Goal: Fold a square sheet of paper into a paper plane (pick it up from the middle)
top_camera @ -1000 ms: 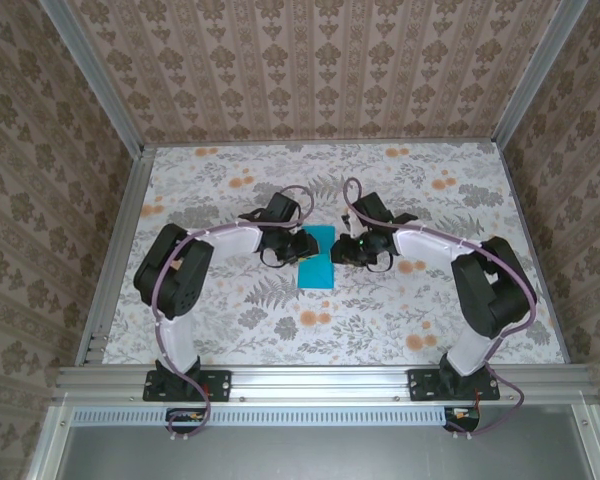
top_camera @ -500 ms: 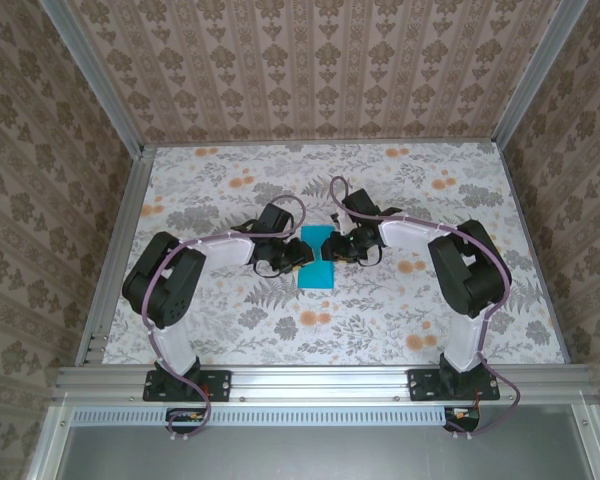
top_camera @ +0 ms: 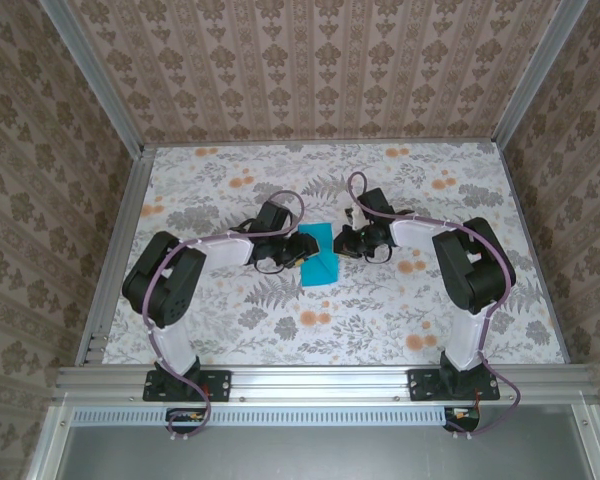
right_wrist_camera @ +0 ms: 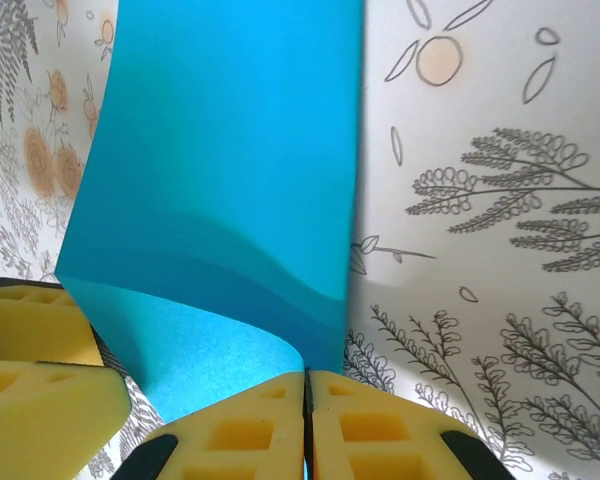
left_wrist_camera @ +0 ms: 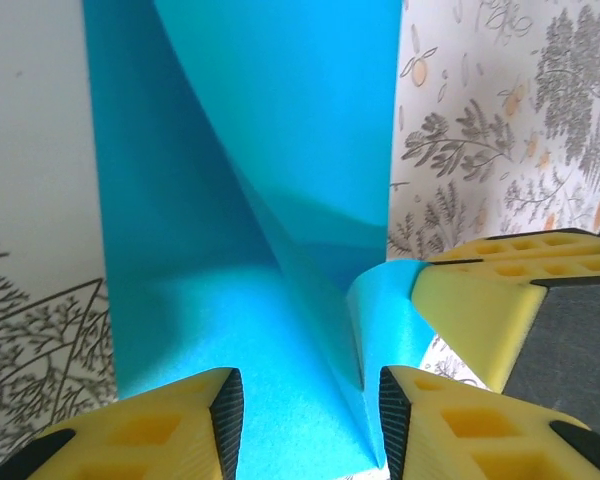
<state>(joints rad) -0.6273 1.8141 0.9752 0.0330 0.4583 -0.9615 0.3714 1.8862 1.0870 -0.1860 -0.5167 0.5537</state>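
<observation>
Pinching a curled edge of the turquoise sheet of paper (right_wrist_camera: pixel 230 180), the right gripper (right_wrist_camera: pixel 306 405) presses its pads together; the left gripper (left_wrist_camera: pixel 305 410) straddles it, fingers apart.

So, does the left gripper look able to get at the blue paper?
Probably yes: the left gripper is open right at the square sheet of paper, nothing between them. The right gripper, shut on its lifted edge, sits close beside.

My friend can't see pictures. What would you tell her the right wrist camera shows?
A bright blue sheet of paper curls up off the flowery tabletop, its near corner pinched in the right gripper, whose two yellow fingers are shut together at the bottom. The left gripper sits at the lower left, beside the paper.
</observation>
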